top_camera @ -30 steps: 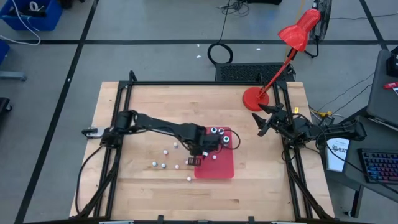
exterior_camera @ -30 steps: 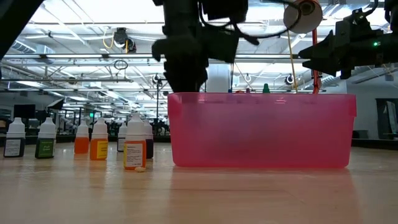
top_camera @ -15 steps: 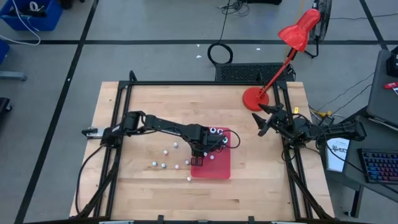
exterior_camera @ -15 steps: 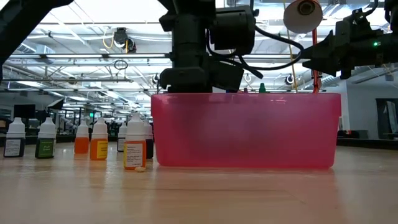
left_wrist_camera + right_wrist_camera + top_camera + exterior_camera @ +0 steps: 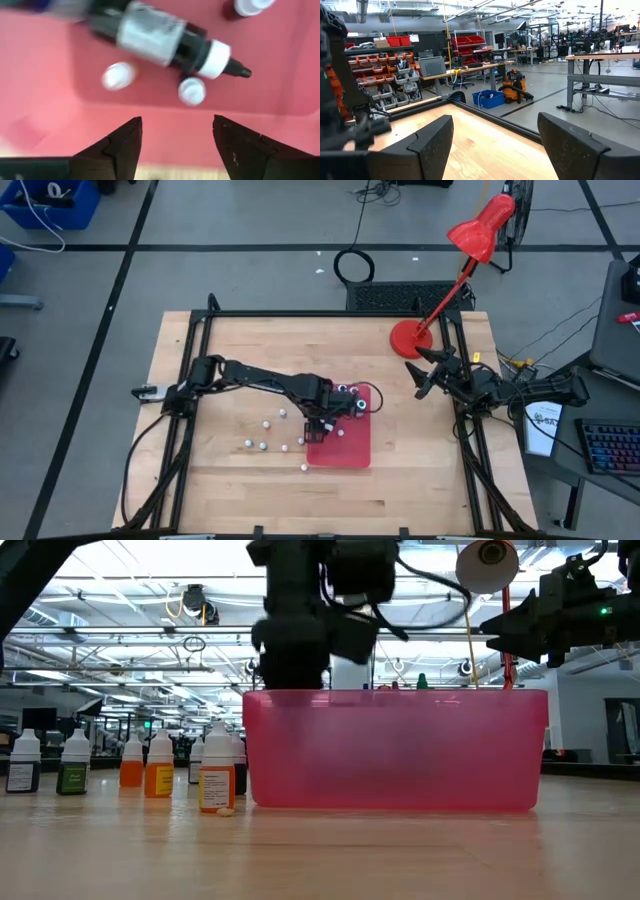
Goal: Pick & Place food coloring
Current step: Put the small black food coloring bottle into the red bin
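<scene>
From above, the left gripper (image 5: 335, 412) hangs over the red tray (image 5: 340, 442) near the table's (image 5: 420, 470) middle, its fingers apart and holding nothing. The left wrist view shows what lies in the tray: a dark food coloring bottle (image 5: 160, 42) on its side with a grey label and white collar, plus upright white-capped bottles (image 5: 192, 91). The low view shows more bottles (image 5: 216, 780) standing in a row beside the tray's left wall; from above these are only small white dots (image 5: 262, 434). Their label colours are hidden from overhead. The right gripper (image 5: 418, 373) waits at the table's right edge near the red lamp (image 5: 452, 270), fingers wide apart and empty.
</scene>
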Available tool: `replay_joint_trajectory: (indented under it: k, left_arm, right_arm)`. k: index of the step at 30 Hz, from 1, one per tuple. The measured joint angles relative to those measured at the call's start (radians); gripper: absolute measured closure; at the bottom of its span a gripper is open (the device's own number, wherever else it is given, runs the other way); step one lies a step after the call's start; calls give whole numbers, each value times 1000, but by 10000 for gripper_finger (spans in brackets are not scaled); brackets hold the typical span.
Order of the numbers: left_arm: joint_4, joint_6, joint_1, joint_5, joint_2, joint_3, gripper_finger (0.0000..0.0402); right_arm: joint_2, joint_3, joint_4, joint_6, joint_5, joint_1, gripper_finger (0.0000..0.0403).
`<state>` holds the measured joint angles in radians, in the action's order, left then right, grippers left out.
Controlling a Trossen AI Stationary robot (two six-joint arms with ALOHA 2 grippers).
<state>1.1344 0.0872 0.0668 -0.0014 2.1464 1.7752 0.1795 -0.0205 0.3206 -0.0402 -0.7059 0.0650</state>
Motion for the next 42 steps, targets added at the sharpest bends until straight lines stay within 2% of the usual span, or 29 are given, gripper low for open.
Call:
replay_joint_trajectory:
  k: [5,10,12,18,23,27,33,42]
  left_arm:
    - [132,109,8,-29,-59,0,148]
    - [211,154,46,-160,-91,-59,155]
    - [174,144,48,-165,-116,-102,161]
    - [12,151,15,-92,-233,-298,178]
    - [-77,227,-17,-86,-337,-478,188]
    - [-178,284,-27,-88,-382,-573,185]
    - [-274,296,-19,-53,-384,-651,179]
    - [-437,311,-19,-49,-384,-721,196]
  right_arm:
    - [0,0,-3,0,0,0,124]
    - [0,0,-21,0,0,0,124]
    - [2,0,-20,-1,0,0,124]
    - [11,0,-27,-27,0,0,124]
    - [12,0,-27,-27,0,0,124]
    - [12,0,-27,-27,0,0,124]
    - [12,0,-26,-27,0,0,124]
    - [12,0,-26,-27,0,0,124]
